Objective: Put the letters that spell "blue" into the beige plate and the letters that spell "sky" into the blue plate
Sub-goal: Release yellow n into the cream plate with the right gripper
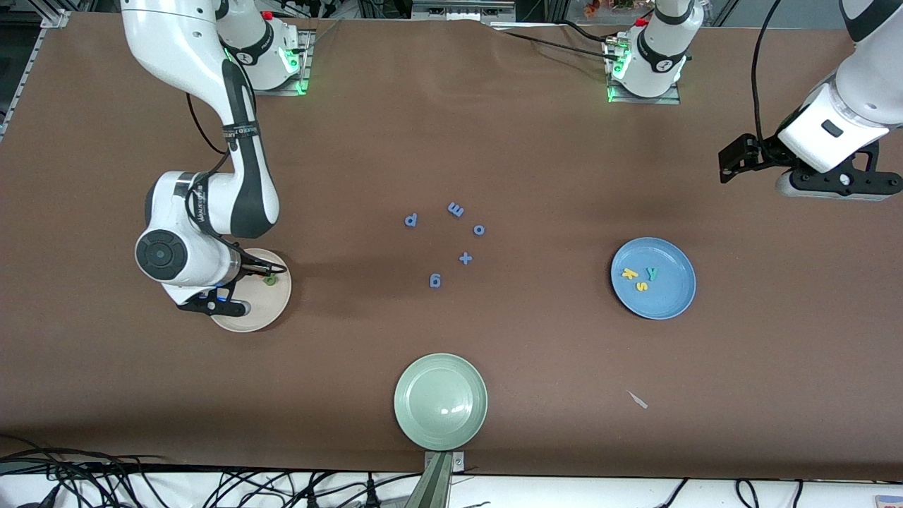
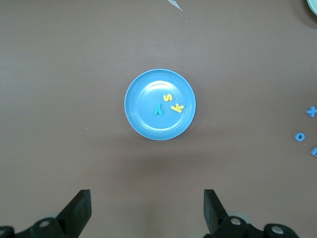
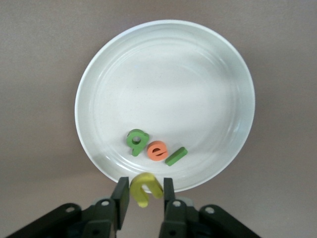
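Yellow u (image 3: 145,188) sits between the right tool's (image 3: 143,196) narrowly set fingers at the beige plate's (image 1: 276,310) rim, at left of the front view. In that plate lie green b (image 3: 136,141), orange e (image 3: 157,150) and green l (image 3: 176,156). At right, the blue plate (image 1: 670,296) holds k (image 1: 629,274), s (image 1: 641,286), y (image 1: 652,273). The left tool (image 2: 146,210) waits, spread wide, at upper right.
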Controlling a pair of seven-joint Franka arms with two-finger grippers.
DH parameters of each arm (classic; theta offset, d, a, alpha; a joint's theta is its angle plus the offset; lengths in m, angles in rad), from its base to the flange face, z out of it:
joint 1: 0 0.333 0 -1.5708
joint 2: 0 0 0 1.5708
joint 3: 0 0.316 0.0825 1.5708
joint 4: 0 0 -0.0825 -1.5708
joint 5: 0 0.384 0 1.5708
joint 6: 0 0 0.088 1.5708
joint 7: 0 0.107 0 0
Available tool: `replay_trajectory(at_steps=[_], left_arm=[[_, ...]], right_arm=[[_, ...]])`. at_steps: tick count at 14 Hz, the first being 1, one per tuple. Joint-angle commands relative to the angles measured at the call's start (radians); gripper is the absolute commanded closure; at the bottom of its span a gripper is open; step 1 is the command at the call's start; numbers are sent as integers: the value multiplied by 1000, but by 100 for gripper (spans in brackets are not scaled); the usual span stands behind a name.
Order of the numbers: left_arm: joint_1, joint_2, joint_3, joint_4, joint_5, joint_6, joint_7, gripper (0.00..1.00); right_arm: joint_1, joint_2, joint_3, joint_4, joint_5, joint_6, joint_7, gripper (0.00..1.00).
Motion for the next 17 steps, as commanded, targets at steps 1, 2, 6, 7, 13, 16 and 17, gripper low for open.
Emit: replay_trajectory(at_steps=[1,2,6,7,13,16,17], left_arm=[[-2,-11,7,6,-28,-16,10,0],[-1,-11,7,6,-28,-16,9,0],[-1,-9,8,6,-15,-14,7,0],[-1,-8,8,6,-15,-14,7,0],[-2,2,4,10,-12,-8,7,0],[-4,2,4,10,-12,-8,6,0],[-2,3,4,9,-12,-8,3,0]], right_arm=[[-5,-6,-19,80,18,-118,-22,39],[-9,-6,-21,117,17,-170,-19,37],[-8,-7,-51,255,18,-357,-15,33],[-8,-19,-62,295,18,-408,-11,31],[-8,-173,-79,360,17,-538,-28,14],[-8,-226,-108,365,3,-578,-62,0],[-3,-231,-129,383,1,-606,-65,0]])
